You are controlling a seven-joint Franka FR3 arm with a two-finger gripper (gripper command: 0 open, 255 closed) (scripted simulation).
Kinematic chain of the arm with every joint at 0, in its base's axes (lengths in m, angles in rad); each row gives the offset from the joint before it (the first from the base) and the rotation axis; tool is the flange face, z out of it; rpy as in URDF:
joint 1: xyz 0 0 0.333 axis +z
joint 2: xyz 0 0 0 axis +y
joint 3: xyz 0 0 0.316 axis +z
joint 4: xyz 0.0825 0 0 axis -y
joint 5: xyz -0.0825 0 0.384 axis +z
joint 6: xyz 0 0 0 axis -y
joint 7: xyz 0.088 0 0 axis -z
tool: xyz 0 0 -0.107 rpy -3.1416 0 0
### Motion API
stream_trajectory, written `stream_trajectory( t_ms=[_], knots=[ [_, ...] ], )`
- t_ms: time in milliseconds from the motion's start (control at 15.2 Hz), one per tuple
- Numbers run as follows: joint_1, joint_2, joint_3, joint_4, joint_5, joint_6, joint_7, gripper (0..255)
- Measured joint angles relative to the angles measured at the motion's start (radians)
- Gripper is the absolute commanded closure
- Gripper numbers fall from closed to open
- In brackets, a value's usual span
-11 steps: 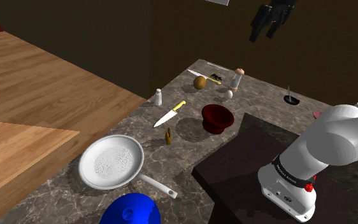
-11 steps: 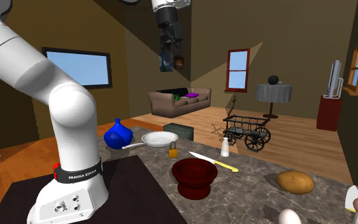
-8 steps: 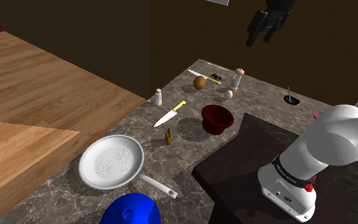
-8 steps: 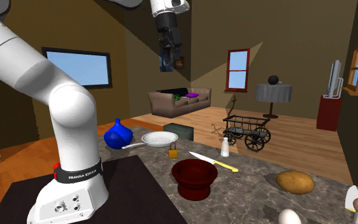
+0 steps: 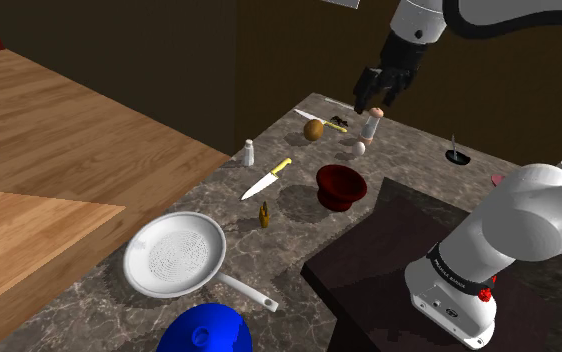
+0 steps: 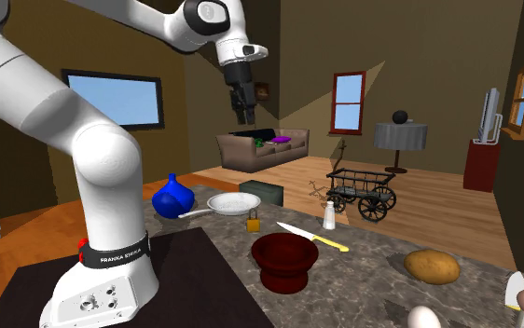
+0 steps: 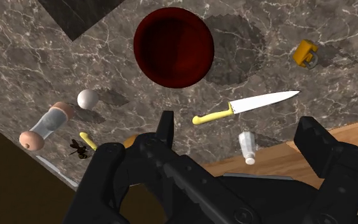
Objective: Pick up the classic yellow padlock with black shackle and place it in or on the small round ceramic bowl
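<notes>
The arm arches high, its hand [image 5: 372, 97] hanging well above the dark red bowl [image 5: 341, 186], fingers apart and empty. The yellow padlock [image 5: 264, 213] stands on the table [image 5: 291, 238] near the bowl.

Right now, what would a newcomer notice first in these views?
The white arm's black gripper hangs open, high above the marble counter. Below, the dark red bowl sits mid-counter, the small yellow padlock apart from it, toward the white frying pan and bright blue vase.
</notes>
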Motion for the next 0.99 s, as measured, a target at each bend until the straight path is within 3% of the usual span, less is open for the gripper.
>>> stream_trajectory(
  t_ms=[396,990],
  knots=[
    [0.019,0.058,0.095,-0.125,0.046,0.191,0.132,0],
    [-0.001,0.32,0.283,-0.196,0.055,0.534,0.373,0]
  ],
)
